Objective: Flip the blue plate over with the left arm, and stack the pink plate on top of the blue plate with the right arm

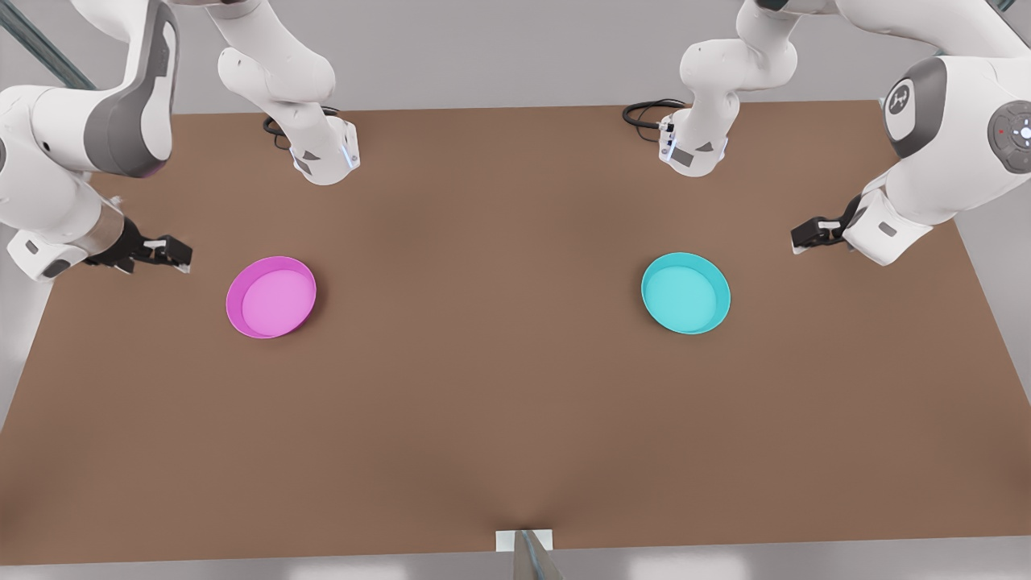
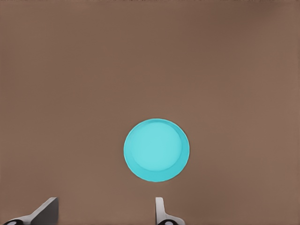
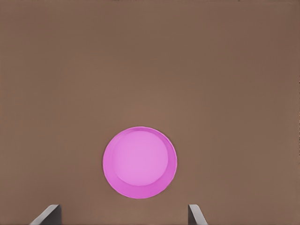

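The blue plate (image 1: 686, 293) lies rim up on the brown table, toward the front view's right; the left wrist view looks down on the same blue plate (image 2: 156, 149). My left gripper (image 1: 807, 236) hovers open to its right, apart from it, its fingers (image 2: 160, 210) spread wide with nothing between them. Toward the front view's left lies the pink plate (image 1: 271, 296), also rim up, its lighter inside showing (image 3: 139, 162). To the left of this plate my right gripper (image 1: 173, 254) is open and holds nothing, its fingertips (image 3: 196, 214) set wide.
The two arm bases (image 1: 324, 153) (image 1: 694, 145) stand at the table's back edge with black cables (image 1: 644, 113) beside them. A small white bracket with a metal bar (image 1: 525, 541) sits at the middle of the front edge. Bare tabletop (image 1: 483, 338) separates the plates.
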Robot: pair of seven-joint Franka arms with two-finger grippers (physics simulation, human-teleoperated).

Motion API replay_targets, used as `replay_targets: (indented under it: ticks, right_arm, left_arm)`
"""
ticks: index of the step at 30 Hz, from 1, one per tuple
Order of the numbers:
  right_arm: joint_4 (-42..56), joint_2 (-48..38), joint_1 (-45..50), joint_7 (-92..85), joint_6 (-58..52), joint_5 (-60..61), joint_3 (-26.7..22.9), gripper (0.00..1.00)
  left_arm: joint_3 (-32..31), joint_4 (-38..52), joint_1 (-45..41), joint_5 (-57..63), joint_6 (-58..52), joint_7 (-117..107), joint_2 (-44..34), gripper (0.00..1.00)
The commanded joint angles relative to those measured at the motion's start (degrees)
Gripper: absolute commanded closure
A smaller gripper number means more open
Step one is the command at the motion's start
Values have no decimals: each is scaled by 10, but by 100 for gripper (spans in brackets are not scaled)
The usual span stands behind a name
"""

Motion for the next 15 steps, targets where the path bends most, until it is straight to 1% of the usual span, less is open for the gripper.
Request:
replay_targets:
  ticks: [1,2,3,4,5,6,8,10,11,12,14,15]
  right_arm:
    - [0,-1,12,-23,26,0,1,0]
    - [0,-1,12,-23,26,0,1,0]
    - [0,0,12,-23,26,0,1,0]
    - [0,-1,12,-23,26,0,1,0]
    - [0,0,12,-23,27,0,1,0]
    - [0,-1,12,-23,27,0,1,0]
    - [0,-1,12,-22,27,0,1,0]
    - [-1,0,12,-21,27,0,1,0]
    - [-1,0,12,-21,27,0,1,0]
    - [-1,-1,12,-22,26,0,1,0]
    - [-1,0,12,-22,26,0,1,0]
    - [-1,-1,12,-21,26,1,1,0]
  left_arm:
    - [0,0,1,-1,9,0,-1,0]
    - [0,-4,1,-1,10,-5,2,0]
    - [2,-30,5,-3,12,-6,18,0]
    - [19,-97,4,-4,76,-7,27,0]
    - [23,-137,6,-5,136,10,35,0]
    - [37,-160,11,-10,182,155,82,0]
    - [55,-223,34,-38,295,359,125,0]
    - [92,-223,44,-96,319,529,162,0]
    - [93,-227,44,-97,335,535,174,0]
    - [94,-254,44,-96,358,572,180,0]
    - [93,-258,44,-97,359,698,201,0]
    - [93,-271,44,-105,358,699,202,0]
